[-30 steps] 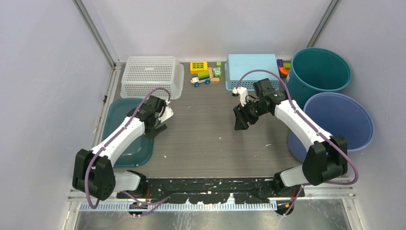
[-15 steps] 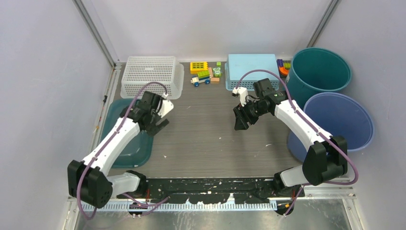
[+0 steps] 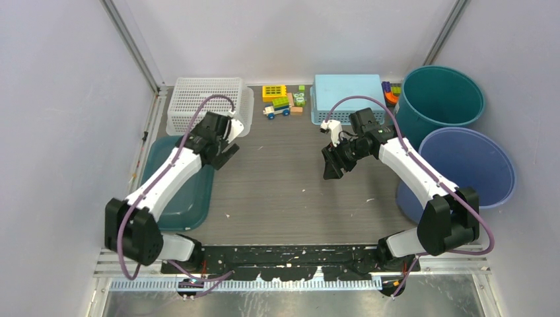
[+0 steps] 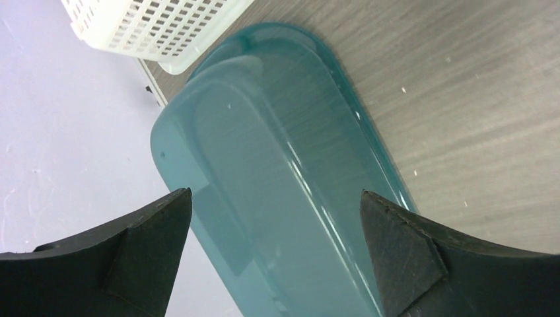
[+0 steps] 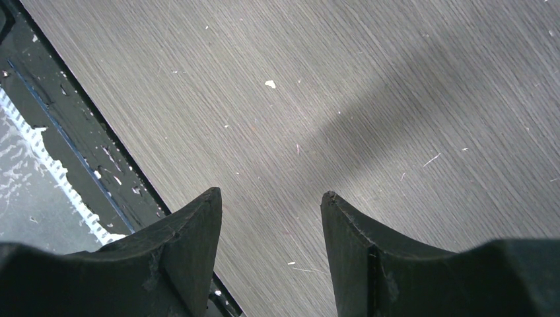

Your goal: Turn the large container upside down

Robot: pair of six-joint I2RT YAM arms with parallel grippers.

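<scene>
The large container, a translucent teal tub [image 3: 191, 205], lies at the left edge of the table and appears to rest rim down with its flat bottom up. In the left wrist view the tub [image 4: 277, 152] fills the space below my fingers. My left gripper [image 3: 226, 150] hangs open above the tub's far right corner, close to the white basket, and holds nothing [image 4: 274, 193]. My right gripper [image 3: 329, 170] hovers over bare table at centre right, jaws partly apart and empty [image 5: 271, 192].
A white mesh basket [image 3: 208, 102] stands behind the tub. Toy blocks [image 3: 280, 99] and a light blue basket [image 3: 347, 92] lie along the back. A teal bucket [image 3: 439, 99] and a blue bucket [image 3: 465, 165] stand at the right. The black front rail [image 5: 79, 132] borders the table.
My left arm has swung back and toward the white basket, carrying its open gripper away from the tub's right edge. The right arm has not moved.
</scene>
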